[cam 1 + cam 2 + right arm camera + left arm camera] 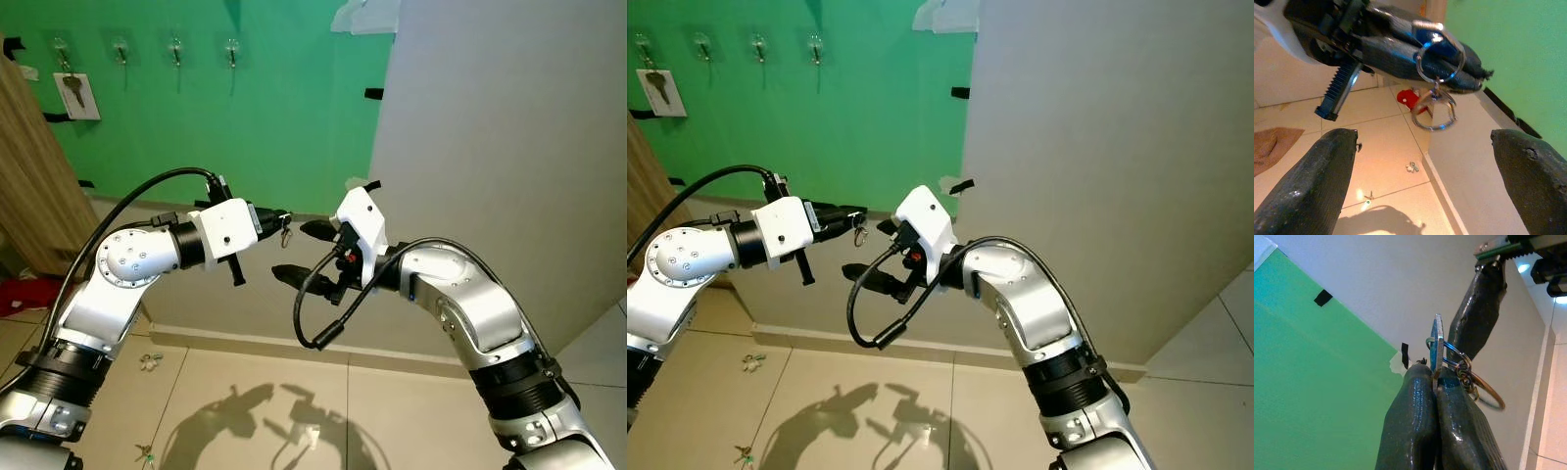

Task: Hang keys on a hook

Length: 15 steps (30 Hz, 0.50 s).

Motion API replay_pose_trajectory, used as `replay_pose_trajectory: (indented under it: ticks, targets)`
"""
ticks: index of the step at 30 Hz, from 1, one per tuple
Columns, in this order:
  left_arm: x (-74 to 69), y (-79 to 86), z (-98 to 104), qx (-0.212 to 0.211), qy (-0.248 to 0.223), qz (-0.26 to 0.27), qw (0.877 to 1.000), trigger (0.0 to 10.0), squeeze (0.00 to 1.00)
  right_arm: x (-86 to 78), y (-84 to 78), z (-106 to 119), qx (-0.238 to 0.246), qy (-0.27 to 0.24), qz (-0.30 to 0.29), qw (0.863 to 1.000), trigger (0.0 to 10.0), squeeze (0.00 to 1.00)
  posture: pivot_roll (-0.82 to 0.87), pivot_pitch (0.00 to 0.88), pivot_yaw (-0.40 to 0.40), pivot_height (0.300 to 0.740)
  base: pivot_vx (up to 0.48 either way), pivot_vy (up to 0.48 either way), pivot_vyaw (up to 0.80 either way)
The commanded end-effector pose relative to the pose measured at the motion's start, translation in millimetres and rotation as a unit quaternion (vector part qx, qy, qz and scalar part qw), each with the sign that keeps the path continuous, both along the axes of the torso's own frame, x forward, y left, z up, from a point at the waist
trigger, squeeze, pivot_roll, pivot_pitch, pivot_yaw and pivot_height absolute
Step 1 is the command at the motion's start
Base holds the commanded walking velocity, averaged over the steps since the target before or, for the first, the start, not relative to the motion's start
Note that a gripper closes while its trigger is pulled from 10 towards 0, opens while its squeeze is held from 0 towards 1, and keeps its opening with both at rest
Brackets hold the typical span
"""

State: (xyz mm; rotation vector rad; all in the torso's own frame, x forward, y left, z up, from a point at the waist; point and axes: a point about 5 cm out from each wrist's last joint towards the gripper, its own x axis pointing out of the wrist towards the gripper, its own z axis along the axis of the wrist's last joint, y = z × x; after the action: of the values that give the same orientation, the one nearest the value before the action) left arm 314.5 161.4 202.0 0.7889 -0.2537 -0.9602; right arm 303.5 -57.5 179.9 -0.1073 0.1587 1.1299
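- My left gripper (282, 217) is clamping the keys (1437, 352) by a flat blade, low right of the hooks (176, 51).
- My right gripper (299, 253) is gaping beside the keys.
- They're light, rigid, slippery; the dangling ring (1436, 113) looks best for hooking.

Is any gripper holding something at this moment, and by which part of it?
The left gripper holds the keys, pinching the flat key blade between its fingertips; the rings hang free. The right gripper is open, holding nothing.

Shiny metal keys (1439, 352), glossy beige floor tiles (245, 411), matt green wall (245, 108), silver metallic arms.
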Motion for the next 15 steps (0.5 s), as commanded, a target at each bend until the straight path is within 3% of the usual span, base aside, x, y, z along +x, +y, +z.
replay_pose_trajectory:
  ticks: [1, 7, 15]
  targets:
    - [-1.8, -3.4, 0.9, 0.009, -0.002, -0.009, 1.0, 0.0, 0.0, -3.1, 3.2, 3.6, 0.001, -0.004, -0.001, 1.0, 10.0, 0.0, -0.02, 0.0, 0.003, 0.74, 0.0, 0.0, 0.0]
    - [-2.3, -3.8, -0.7, 0.011, 0.0, -0.009, 1.0, 0.0, 0.0, -3.7, 9.5, 7.6, 0.035, 0.019, -0.022, 0.999, 10.0, 0.0, -0.02, 0.0, 0.001, 0.74, 0.0, 0.0, 0.0]
    - [-3.2, -3.9, -2.0, 0.014, 0.002, -0.008, 1.0, 0.0, 0.0, -7.0, 12.2, 7.9, 0.036, 0.039, -0.048, 0.997, 10.0, 0.0, -0.02, 0.0, -0.003, 0.74, 0.0, 0.0, 0.0]
